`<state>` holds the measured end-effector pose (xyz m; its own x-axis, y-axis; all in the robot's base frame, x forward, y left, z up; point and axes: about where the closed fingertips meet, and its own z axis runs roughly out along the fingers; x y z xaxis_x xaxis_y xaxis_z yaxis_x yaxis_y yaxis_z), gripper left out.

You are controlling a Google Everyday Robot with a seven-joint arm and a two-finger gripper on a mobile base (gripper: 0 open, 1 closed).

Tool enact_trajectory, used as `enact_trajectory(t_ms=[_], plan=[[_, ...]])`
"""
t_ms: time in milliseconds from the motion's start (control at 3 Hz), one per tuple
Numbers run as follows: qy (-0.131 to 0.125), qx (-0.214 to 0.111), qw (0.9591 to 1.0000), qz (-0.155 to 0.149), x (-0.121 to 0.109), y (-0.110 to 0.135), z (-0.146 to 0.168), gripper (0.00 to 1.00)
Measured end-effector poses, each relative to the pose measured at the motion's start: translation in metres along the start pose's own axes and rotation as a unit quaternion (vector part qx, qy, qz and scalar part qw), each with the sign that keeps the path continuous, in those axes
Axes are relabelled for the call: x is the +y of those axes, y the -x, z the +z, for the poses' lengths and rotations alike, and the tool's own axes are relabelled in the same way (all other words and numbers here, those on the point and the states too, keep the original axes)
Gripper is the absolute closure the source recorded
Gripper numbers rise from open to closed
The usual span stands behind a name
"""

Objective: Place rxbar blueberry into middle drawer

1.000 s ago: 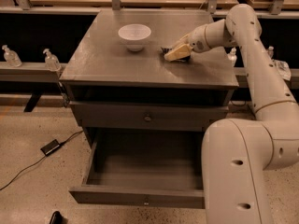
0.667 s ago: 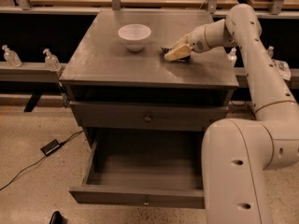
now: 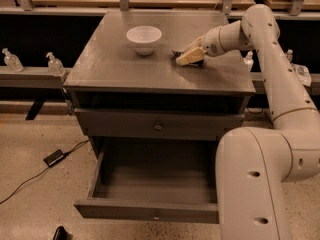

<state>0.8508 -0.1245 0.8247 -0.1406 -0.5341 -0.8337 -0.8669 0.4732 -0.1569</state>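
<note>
Your cream-tipped gripper (image 3: 189,57) sits low on the grey wooden cabinet top (image 3: 125,69), hold impossible to judge, the small flat dark-wrapped rxbar blueberry (image 3: 178,52) right beneath its tip: likely light, slick, bendy, so pinch across its narrow width.

a round white bowl (image 3: 144,38) stands on the flat grey wooden cabinet top (image 3: 115,71), apart from the gripper (image 3: 189,58), which sits low over that top's right side. a small clear pump bottle (image 3: 54,64) stands on the grey ledge (image 3: 30,77) at left, and a black power brick (image 3: 53,157) with its cable lies on the speckled floor (image 3: 35,209).
</note>
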Motion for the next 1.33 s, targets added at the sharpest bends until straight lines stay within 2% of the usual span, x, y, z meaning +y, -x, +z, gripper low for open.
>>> enact_trajectory(t_ms=[333, 667, 1000, 1333], plan=[[0.000, 0.000, 1.0000, 0.000, -0.0002, 0.0009, -0.0006, 0.28], [0.000, 0.000, 1.0000, 0.000, 0.0000, 0.0010, -0.0002, 0.00], [0.000, 0.000, 1.0000, 0.000, 0.0002, 0.0009, 0.0001, 0.00], [0.003, 0.001, 1.0000, 0.001, 0.0017, 0.0002, 0.0046, 0.19]])
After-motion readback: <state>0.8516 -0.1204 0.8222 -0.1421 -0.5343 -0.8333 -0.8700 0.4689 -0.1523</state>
